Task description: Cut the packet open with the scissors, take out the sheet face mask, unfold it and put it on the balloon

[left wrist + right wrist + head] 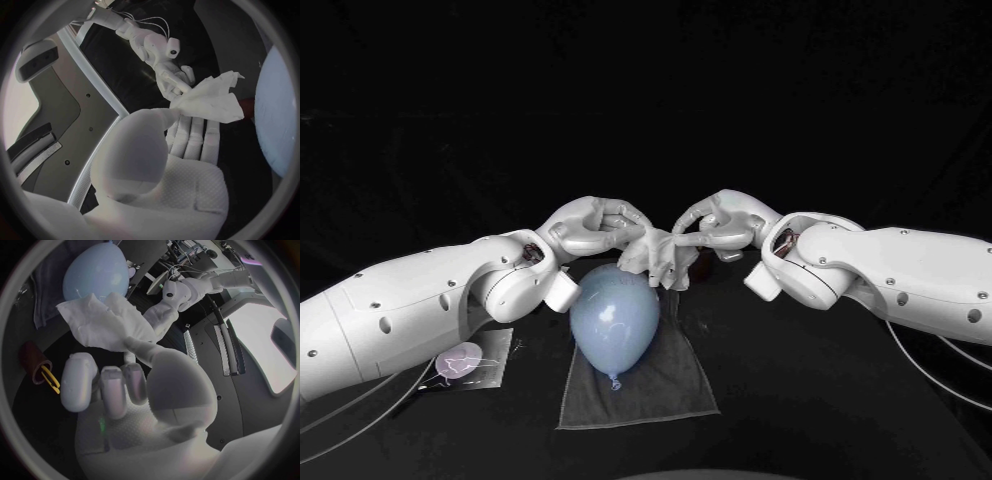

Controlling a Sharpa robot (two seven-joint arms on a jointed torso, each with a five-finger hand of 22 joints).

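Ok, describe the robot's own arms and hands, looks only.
The left arm and right arm wear glossy white rounded shells dotted with small dark holes; thin pale cables loop beneath the forearms. The left hand and right hand are pale grey, with a fine-dotted palm.

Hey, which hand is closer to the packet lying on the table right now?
Left. The left hand pinches the sheet mask above the balloon's far end, on the packet's side. The right hand holds the mask's other edge, farther from the packet, past the balloon.
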